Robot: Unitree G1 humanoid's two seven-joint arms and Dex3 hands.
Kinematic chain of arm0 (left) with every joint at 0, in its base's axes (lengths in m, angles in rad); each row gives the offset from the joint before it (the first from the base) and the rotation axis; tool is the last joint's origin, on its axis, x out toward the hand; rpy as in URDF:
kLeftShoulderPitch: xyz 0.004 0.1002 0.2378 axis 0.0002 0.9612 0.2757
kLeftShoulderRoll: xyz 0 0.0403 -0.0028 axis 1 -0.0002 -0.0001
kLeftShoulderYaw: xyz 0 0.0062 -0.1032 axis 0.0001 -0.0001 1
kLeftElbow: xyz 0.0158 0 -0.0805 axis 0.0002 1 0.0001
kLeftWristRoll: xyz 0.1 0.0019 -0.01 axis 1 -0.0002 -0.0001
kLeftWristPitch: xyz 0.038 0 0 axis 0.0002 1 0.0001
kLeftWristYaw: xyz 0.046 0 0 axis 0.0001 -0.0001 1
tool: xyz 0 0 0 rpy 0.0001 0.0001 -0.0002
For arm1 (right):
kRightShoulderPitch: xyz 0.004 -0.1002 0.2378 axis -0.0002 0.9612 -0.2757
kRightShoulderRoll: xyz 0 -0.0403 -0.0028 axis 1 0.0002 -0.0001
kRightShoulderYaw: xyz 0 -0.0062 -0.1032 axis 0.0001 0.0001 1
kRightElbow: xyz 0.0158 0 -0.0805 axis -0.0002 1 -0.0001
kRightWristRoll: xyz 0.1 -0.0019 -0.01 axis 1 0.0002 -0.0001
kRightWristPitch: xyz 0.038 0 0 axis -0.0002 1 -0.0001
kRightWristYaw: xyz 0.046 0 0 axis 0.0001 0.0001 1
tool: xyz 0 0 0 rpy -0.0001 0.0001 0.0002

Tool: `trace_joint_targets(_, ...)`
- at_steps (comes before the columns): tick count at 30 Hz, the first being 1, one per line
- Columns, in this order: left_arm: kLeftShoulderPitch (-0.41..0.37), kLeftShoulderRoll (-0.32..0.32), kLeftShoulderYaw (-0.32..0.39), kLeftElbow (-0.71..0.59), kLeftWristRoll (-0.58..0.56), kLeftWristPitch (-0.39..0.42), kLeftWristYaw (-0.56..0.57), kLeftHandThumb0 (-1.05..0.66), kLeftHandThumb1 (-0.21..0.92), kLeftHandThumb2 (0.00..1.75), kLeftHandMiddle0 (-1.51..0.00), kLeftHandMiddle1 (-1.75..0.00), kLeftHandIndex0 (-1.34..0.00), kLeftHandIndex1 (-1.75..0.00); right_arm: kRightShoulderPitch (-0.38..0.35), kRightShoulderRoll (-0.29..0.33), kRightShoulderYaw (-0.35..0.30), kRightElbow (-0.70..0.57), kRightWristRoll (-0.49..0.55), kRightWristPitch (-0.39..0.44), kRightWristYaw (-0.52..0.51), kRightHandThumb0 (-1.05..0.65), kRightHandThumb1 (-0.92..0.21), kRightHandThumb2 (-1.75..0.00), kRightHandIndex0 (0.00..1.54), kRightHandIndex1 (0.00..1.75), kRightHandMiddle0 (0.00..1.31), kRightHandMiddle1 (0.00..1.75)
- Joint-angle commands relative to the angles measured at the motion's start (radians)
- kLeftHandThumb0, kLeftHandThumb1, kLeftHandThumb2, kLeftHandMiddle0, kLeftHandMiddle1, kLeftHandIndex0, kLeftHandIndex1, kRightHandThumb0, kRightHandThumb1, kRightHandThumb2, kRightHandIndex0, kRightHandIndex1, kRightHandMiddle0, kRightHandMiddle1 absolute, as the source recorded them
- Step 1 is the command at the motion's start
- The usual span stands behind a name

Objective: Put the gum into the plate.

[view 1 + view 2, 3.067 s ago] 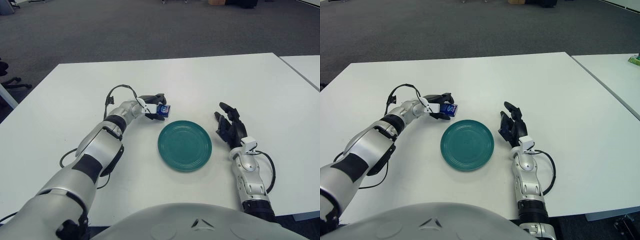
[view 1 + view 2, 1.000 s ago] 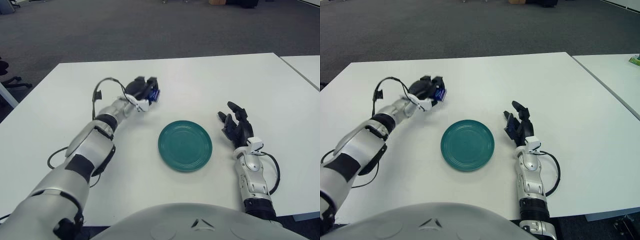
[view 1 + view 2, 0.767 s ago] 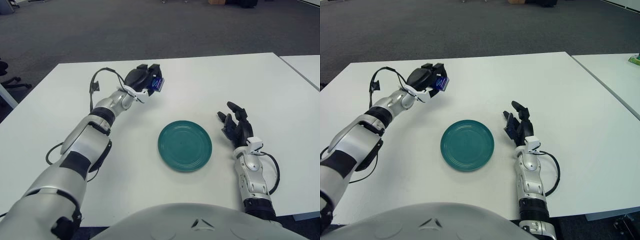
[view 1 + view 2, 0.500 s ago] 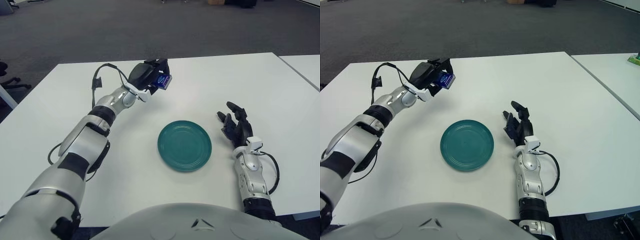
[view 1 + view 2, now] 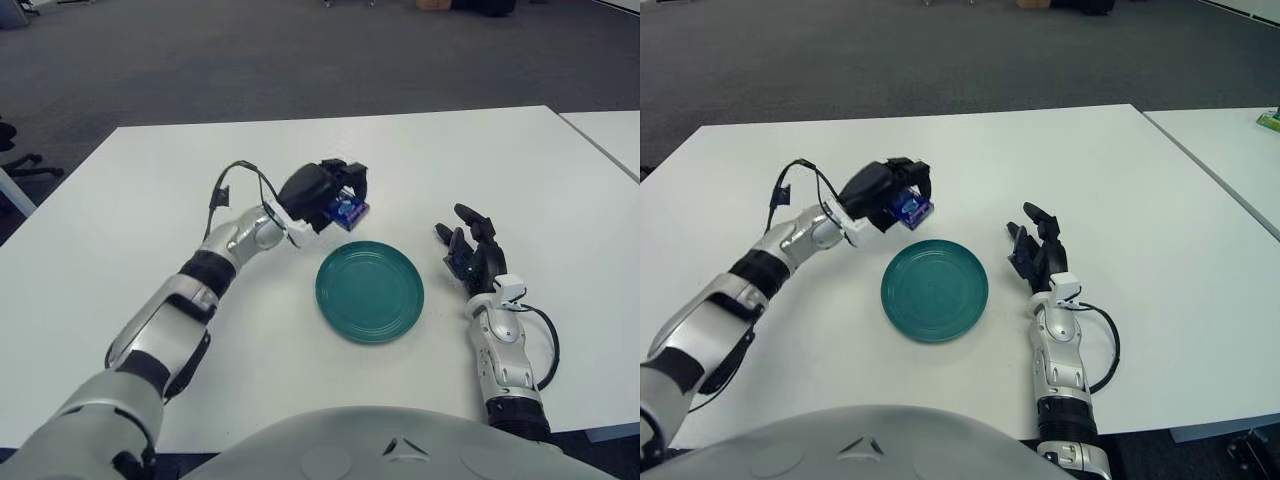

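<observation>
Left hand (image 5: 322,194): clamped on blue gum pack (image 5: 349,209) — raised at teal plate's (image 5: 369,290) far-left rim, not yet positioned for release.
Right hand (image 5: 470,258): fingers spread, idle right of plate.

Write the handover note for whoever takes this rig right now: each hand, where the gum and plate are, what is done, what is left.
Left hand: shut on the small blue pack of gum, held above the white table, just beyond the far-left rim of the plate.
Right hand: idle, fingers open, resting on the table to the right of the plate.
Round teal plate: flat on the table in front of the robot, nothing in it.
Done: gum grasped and lifted.
Left: carry the gum over the plate, lower it, release, then withdraw the left hand.
</observation>
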Motion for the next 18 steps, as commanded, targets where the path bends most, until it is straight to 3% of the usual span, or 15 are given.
trace_joint_targets(1,0.010,0.016,-0.003,-0.049,0.011,-0.036,-0.021,0.00,0.08,1.59,-0.77,-1.75,-0.59,-1.73,0.028,0.016,0.008,0.049,0.009,0.047,-0.001,-0.70,-0.92,-0.87,0.48,0.09,0.00,0.70)
trace_joint_targets(11,0.000,0.009,-0.037,-0.054,0.076,-0.149,-0.025,0.00,0.04,1.64,-0.80,-1.75,-0.61,-1.74,0.029,0.022,0.008,0.050,0.016,0.048,0.000,-0.69,-0.92,-0.85,0.48,0.09,0.00,0.71)
trace_joint_targets(18,0.008,0.023,-0.082,-0.113,-0.038,-0.187,-0.230,0.00,0.03,1.65,-0.81,-1.75,-0.61,-1.75,0.029,0.025,0.008,0.055,0.011,0.042,-0.003,-0.70,-0.92,-0.86,0.48,0.09,0.00,0.72)
